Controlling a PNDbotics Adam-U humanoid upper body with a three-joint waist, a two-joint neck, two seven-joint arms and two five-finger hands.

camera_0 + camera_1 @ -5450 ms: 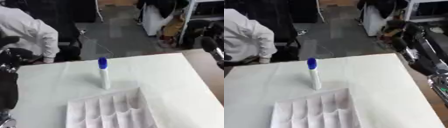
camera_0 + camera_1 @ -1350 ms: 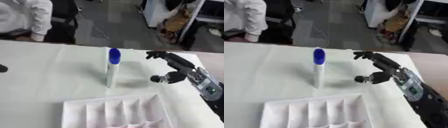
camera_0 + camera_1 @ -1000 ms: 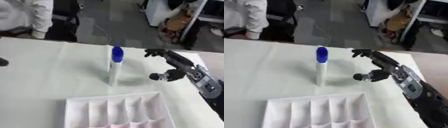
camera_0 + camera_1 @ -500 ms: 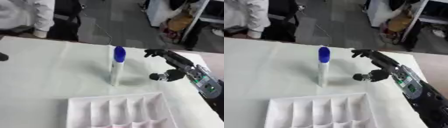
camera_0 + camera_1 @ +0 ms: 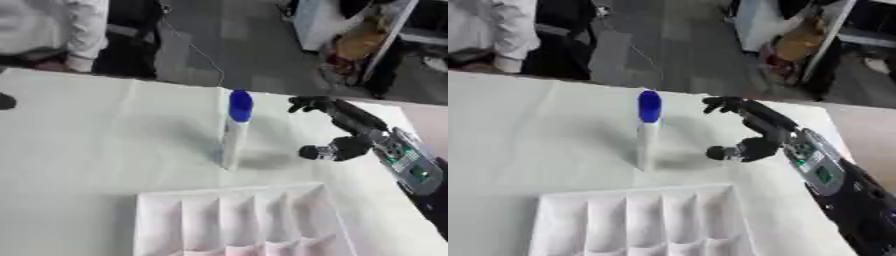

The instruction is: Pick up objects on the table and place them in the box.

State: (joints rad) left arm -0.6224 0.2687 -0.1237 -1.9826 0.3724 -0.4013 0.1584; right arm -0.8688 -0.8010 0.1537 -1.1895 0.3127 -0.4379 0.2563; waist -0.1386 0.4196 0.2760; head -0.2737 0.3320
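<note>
A slim white tube with a blue cap (image 5: 234,131) stands upright in the middle of the white table (image 5: 79,135). My right hand (image 5: 343,130) hovers open just to its right, fingers stretched toward the cap and thumb lower down, with a gap between hand and tube. In front of the tube lies a white box (image 5: 236,220) split into several narrow compartments. At the far left edge of the left eye view a small dark shape (image 5: 7,101) shows; whether it is my left hand cannot be made out.
The table's far edge runs behind the tube, with grey floor beyond it. A person in a white top (image 5: 52,30) sits past the far left corner. Furniture and a bag (image 5: 363,42) stand off the far right.
My right hand has stayed open beside the tube, creeping slightly nearer. The whole picture shifted a little, so the camera moved. The tube still stands where it was.
</note>
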